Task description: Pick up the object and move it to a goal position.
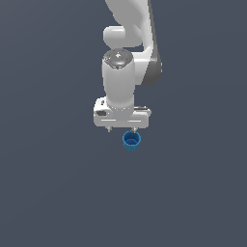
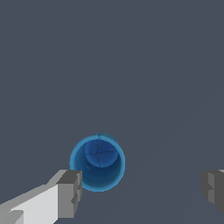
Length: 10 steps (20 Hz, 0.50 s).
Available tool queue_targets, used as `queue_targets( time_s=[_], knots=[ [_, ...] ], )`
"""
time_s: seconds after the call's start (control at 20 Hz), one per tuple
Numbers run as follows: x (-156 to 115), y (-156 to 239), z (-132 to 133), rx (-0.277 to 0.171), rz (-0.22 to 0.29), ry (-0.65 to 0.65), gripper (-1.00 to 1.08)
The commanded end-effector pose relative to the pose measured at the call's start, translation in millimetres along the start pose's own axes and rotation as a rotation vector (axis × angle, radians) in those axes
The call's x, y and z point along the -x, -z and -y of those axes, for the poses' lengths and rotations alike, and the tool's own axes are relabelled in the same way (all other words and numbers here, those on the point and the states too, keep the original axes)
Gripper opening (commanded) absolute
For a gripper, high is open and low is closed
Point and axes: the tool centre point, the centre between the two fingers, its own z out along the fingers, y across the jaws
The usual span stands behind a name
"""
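Note:
The object, a small blue cup [image 1: 131, 141] with a lighter blue rim, stands upright on the dark grey floor, just in front of the arm's hand. My gripper [image 1: 121, 129] hangs above it, fingers spread wide, holding nothing. In the wrist view I look straight down into the cup [image 2: 97, 162]. It lies close to one fingertip [image 2: 70, 192], with the other fingertip [image 2: 214, 190] far off to the side. The cup sits off-centre from the midpoint of my gripper [image 2: 142, 192].
A plain dark grey surface [image 1: 48, 193] spreads all around. The white arm [image 1: 125, 43] rises behind the hand in the exterior view. No goal marker shows.

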Motion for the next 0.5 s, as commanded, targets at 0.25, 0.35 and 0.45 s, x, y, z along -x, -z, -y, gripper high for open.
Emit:
queue_targets(
  time_s=[0.25,0.35,0.45],
  knots=[
    [3.0,-3.2,2.1,-0.012,0.011,-0.001,0.28],
    [4.0,-4.2,2.8,-0.016,0.014,0.0,0.28],
    [3.9,-4.3,2.7,-0.016,0.015,0.0,0.28]
  ],
)
